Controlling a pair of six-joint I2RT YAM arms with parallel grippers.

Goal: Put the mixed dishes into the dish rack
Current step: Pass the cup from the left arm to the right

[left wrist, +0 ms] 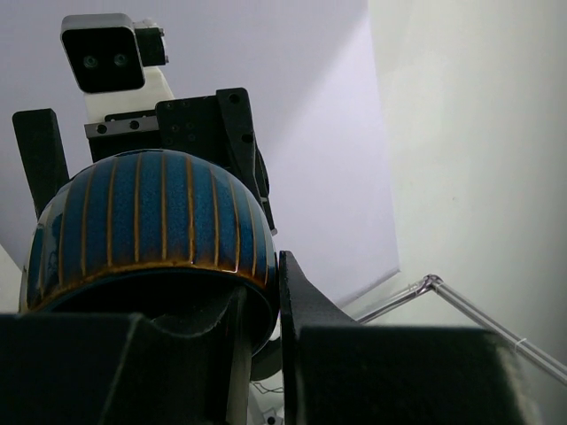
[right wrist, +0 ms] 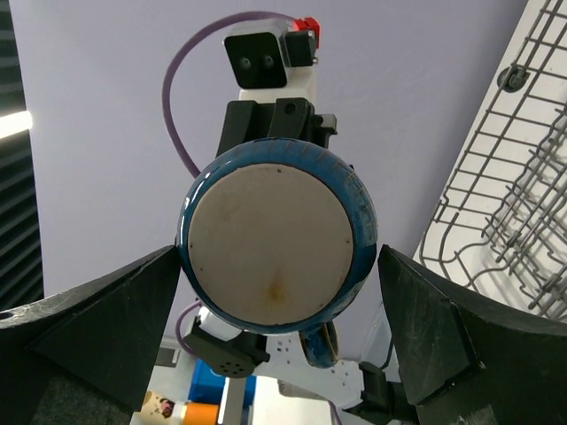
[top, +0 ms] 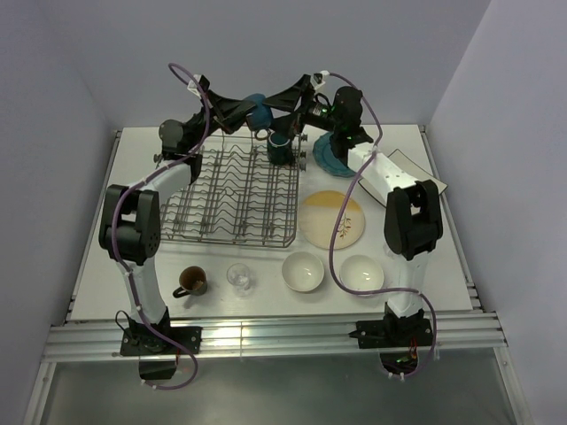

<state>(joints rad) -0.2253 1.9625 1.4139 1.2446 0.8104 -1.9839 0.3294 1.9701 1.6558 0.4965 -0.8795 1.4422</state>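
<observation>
My left gripper (left wrist: pixel 262 292) is shut on the rim of a blue mug with thin orange stripes (left wrist: pixel 151 221), one finger inside and one outside. It holds the mug (top: pixel 257 112) in the air over the far edge of the dish rack (top: pixel 232 197). My right gripper (right wrist: pixel 279 305) stands open facing the mug's pale round base (right wrist: pixel 270 237), a finger on either side of it and none visibly pressing it. The mug's handle (right wrist: pixel 321 345) hangs below. A second teal mug (top: pixel 279 147) stands at the rack's far right corner.
A teal plate (top: pixel 330 156) and a white square plate (top: pixel 418 170) lie at the back right. A yellow-cream plate (top: pixel 332 219) lies right of the rack. Along the front are a dark mug (top: pixel 190 282), a clear glass (top: pixel 239 277) and two white bowls (top: pixel 302 271) (top: pixel 362 273).
</observation>
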